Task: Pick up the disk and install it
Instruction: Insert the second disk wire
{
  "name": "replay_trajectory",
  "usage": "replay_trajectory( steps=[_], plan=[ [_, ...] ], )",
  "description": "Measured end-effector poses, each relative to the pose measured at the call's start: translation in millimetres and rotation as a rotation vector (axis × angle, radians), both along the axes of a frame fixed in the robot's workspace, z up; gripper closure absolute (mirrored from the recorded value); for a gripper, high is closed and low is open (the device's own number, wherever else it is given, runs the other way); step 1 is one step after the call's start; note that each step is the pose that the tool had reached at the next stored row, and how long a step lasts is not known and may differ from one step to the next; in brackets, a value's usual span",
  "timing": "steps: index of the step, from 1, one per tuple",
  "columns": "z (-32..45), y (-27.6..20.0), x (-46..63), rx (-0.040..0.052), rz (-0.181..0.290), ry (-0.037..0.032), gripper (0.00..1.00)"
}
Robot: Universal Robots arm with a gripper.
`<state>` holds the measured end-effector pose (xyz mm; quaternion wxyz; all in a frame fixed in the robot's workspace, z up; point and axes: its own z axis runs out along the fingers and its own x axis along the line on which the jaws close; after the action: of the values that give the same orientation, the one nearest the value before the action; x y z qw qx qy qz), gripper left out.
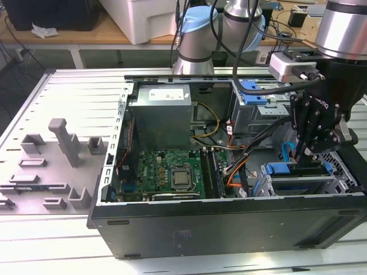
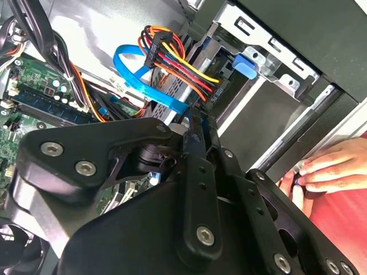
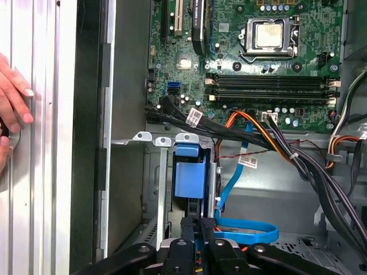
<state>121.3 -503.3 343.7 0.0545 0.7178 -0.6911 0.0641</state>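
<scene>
Claw (image 1: 308, 150) is down inside the open PC case (image 1: 229, 220), over the drive bay (image 1: 298, 182) at the case's front corner on the exterior view's right. In both wrist views the fingers (image 3: 198, 229) look nearly closed; can't tell if they have the disk's thin upper edge between them.

The disk (image 3: 192, 177) sits edge-up in the bay, blue carrier top showing between the metal bay walls, directly under and just ahead of the fingertips; fingertips are at or touching its blue upper edge, can't tell if there's contact. Judged from that, it looks already slotted in and the claw is pressing or seating it. The disk's long axis runs along the bay slot, in line with the claw's finger line in the first wrist view.

Blue SATA cable (image 3: 246, 229) loops just beside the fingers. Bundled power wires (image 2: 178, 63) plug in near the bay.

A person's hand (image 2: 330, 169) rests on the counter (image 1: 74, 109) outside the case wall, apart from the claw.
</scene>
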Motion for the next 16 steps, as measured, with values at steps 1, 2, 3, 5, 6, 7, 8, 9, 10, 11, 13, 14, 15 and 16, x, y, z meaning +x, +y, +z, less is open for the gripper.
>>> replay_trajectory(
  steps=[1, 2, 3, 5, 6, 7, 8, 9, 10, 11, 13, 14, 15, 16],
  plan=[
    [-0.1, 0.0, -0.1, 0.0000, 0.000, -0.0002, 0.84],
    [-0.2, 0.0, -0.2, 0.0001, 0.000, -0.0003, 0.84],
    [-0.3, 0.0, -0.5, 0.0000, 0.000, -0.0005, 0.84],
    [-0.6, 0.0, -1.0, 0.0001, 0.000, -0.0008, 0.84],
    [-0.7, 0.0, -1.1, 0.0001, 0.000, -0.0009, 0.84],
    [-1.1, 0.0, -1.0, 0.0000, 0.000, -0.0009, 0.84],
    [-1.1, 0.0, -0.9, 0.0000, 0.000, -0.0009, 0.84],
    [-1.1, 0.0, -0.9, 0.0000, 0.000, -0.0009, 0.84],
    [-1.1, 0.0, -0.9, 0.0001, 0.000, -0.0009, 0.84],
    [-1.1, 0.0, -0.9, 0.0000, 0.000, -0.0010, 0.84],
    [-1.1, 0.0, -0.6, 0.0001, 0.000, -0.0010, 0.84],
    [-1.1, 0.0, -0.4, 0.0002, 0.000, -0.0009, 0.84],
    [-1.1, 0.0, -0.3, 0.0002, 0.000, -0.0009, 0.84],
    [-1.1, 0.0, -0.3, 0.0000, 0.000, -0.0009, 0.84]
  ],
)
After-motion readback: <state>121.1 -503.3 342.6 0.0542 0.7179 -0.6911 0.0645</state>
